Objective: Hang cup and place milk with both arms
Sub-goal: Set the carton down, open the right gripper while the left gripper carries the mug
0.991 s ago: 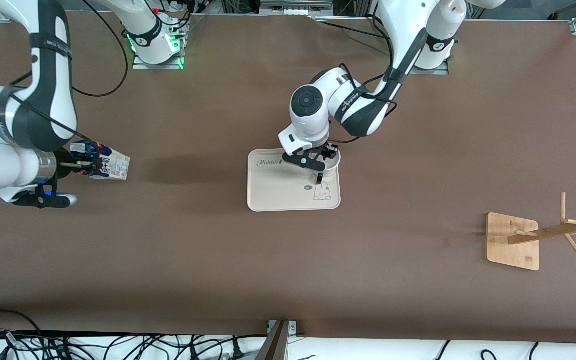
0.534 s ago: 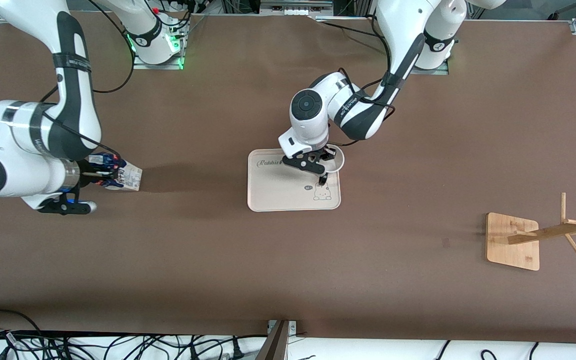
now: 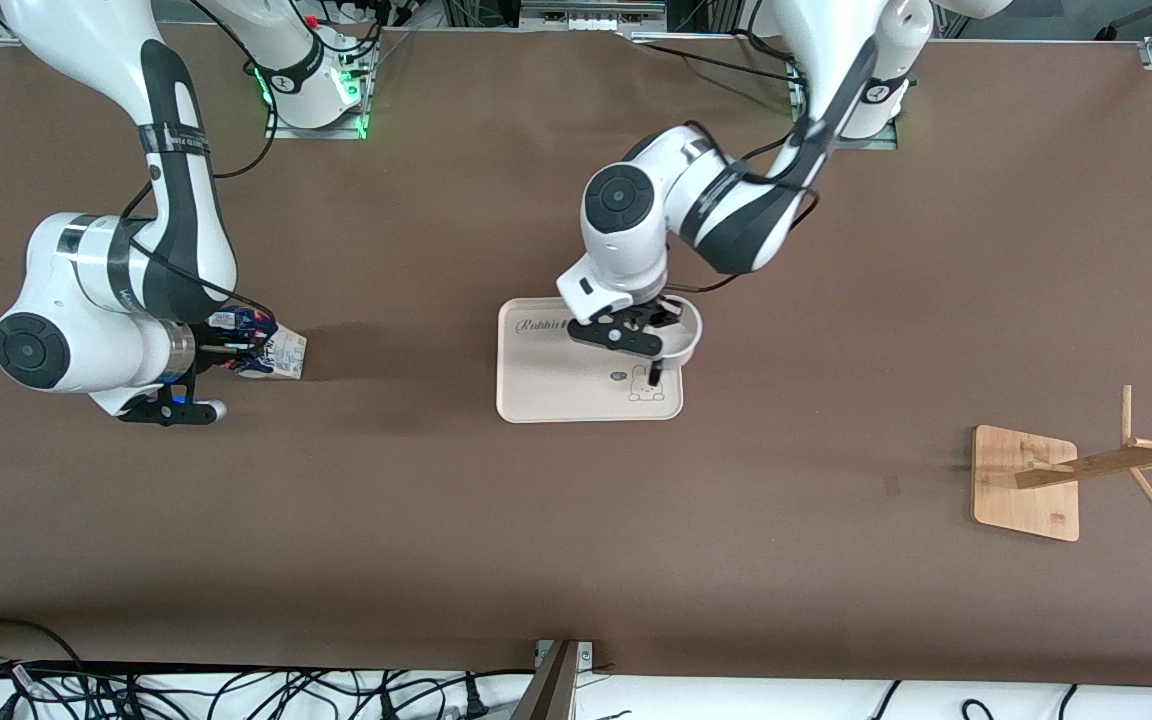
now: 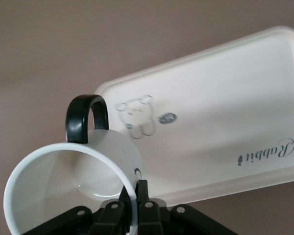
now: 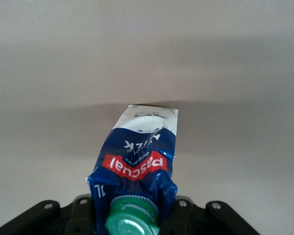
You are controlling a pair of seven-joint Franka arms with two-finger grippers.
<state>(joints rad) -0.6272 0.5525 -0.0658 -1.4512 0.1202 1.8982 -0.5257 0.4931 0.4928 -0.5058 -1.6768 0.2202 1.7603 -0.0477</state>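
Observation:
My left gripper (image 3: pixel 658 322) is shut on the rim of the white cup (image 3: pixel 684 336) and holds it in the air over the cream tray (image 3: pixel 546 385), by the corner toward the left arm's end. In the left wrist view the cup (image 4: pixel 73 186) shows its open mouth and black loop handle (image 4: pixel 85 117), with my gripper (image 4: pixel 135 208) pinching its wall. My right gripper (image 3: pixel 236 345) is shut on the blue top of the milk carton (image 3: pixel 276 355) and holds it tilted above the table at the right arm's end. The right wrist view shows the carton (image 5: pixel 139 156), its green cap (image 5: pixel 132 220) and my gripper (image 5: pixel 132 213).
A wooden cup rack (image 3: pixel 1106 465) on a square bamboo base (image 3: pixel 1024 485) stands toward the left arm's end, nearer the front camera. The tray carries a rabbit drawing (image 4: pixel 137 115) and the word Rabbit. Cables lie along the table's front edge.
My right arm has carried the milk carton toward the tray. My left gripper has lifted the cup off the tray and shifted it slightly toward the left arm's end.

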